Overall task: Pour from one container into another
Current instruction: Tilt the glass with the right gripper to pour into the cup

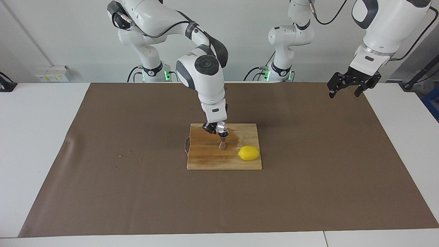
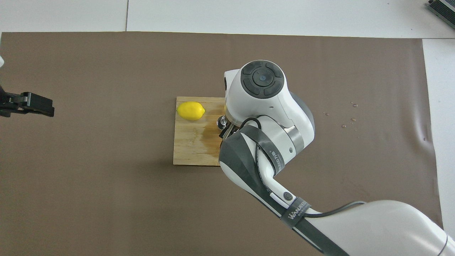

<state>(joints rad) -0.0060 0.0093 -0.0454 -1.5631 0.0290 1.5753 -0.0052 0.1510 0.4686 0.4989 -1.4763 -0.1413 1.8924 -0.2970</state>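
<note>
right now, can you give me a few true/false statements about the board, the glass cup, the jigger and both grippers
1. The right gripper holds the glass cup over the jigger. True.
2. The jigger lies on its side on the brown mat. False: it stands upright on the cutting board.
3. The lemon sits on the board, farther from the robots than the jigger. True.
4. The left gripper grips the lemon. False: it hangs open over the mat's edge, at the left arm's end, holding nothing.
5. The board is dry all over. False: a wet patch darkens it beside the jigger.

Clear glass cup [image 1: 222,127] tilted over upright steel jigger [image 1: 223,141]
</note>
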